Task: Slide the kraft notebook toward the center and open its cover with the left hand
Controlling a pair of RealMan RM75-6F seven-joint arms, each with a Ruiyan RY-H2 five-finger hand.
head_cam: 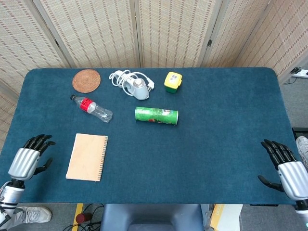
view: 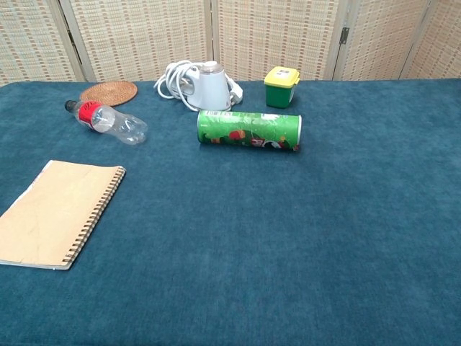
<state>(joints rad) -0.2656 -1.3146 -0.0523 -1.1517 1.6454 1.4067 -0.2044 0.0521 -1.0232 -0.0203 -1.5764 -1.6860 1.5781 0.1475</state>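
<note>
We see the flat, closed kraft notebook [head_cam: 87, 157], spiral-bound on its right edge, lying near left on the felt-like blue table [head_cam: 216, 134], while the left hand [head_cam: 28, 161] and right hand [head_cam: 285, 168], both partly cropped, spread empty fingers.

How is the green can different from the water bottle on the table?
The green can is solid green with printed pictures; the water bottle is clear with a red label. The can is a plain tube, fatter throughout, while the bottle narrows to a small cap. The can lies straight across the table; the bottle lies slanted. Both are on their sides, untouched.
</note>
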